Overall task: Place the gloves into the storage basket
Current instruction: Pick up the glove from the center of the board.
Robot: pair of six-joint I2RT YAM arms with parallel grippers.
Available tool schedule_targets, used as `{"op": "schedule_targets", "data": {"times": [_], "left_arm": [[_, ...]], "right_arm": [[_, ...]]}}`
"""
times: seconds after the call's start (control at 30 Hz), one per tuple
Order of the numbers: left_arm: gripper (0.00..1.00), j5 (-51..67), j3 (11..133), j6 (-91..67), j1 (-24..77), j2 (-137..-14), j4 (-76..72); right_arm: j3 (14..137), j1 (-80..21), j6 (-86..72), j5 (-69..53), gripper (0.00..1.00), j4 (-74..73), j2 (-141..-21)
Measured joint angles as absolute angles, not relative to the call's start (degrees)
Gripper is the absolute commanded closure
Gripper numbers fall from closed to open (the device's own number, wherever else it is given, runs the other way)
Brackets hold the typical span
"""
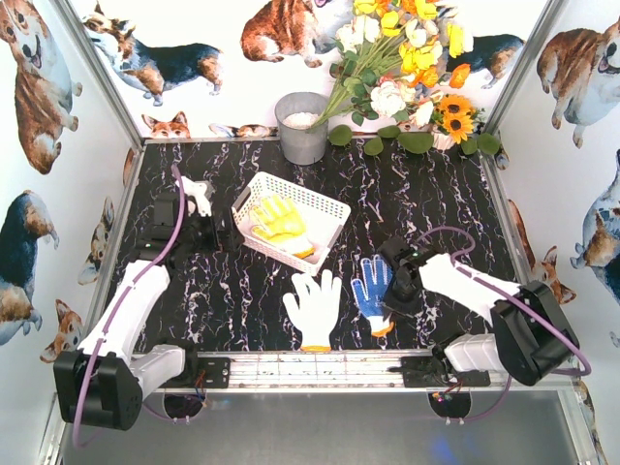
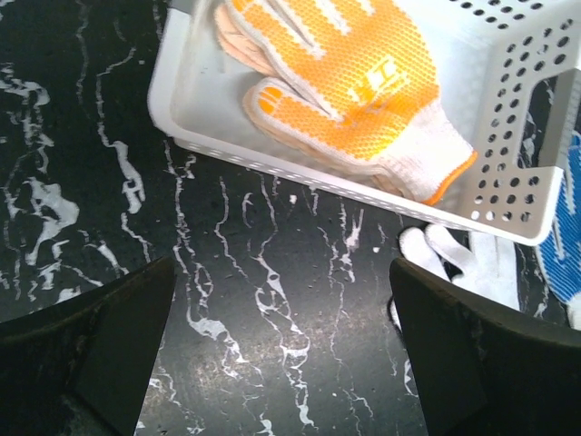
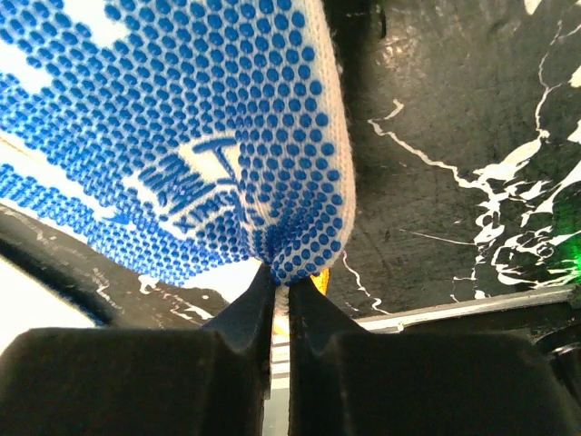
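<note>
Inside the basket (image 1: 300, 190) lies a yellow glove (image 1: 281, 225); right gripper (image 3: 280, 277) pinches blue glove (image 3: 182, 109), left gripper (image 2: 281, 272) gapes.

The black, white-veined counter (image 1: 436, 208) carries a white lattice basket (image 1: 331, 228) near its middle. A grey bucket (image 1: 302, 131) and flowers (image 1: 407, 58) stand along the far edge. By the near edge a white glove (image 1: 315, 308) lies just beside a blue-dotted glove (image 1: 371, 291).
</note>
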State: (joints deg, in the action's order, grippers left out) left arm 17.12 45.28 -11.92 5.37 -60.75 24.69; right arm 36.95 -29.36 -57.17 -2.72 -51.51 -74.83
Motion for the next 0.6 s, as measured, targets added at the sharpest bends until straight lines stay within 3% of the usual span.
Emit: {"op": "schedule_targets", "data": {"times": [0.2, 0.6], "left_arm": [[0.06, 17.54, 42.57, -16.56, 13.02, -59.83, 21.34], [0.05, 8.29, 37.78, -18.50, 45.25, -59.00, 9.58]], "right_arm": [[38.79, -29.36, -58.50, -2.72, 1.00, -51.33, -69.54], [41.91, -29.36, -66.41, -8.34, 1.00, -47.35, -61.78]]}}
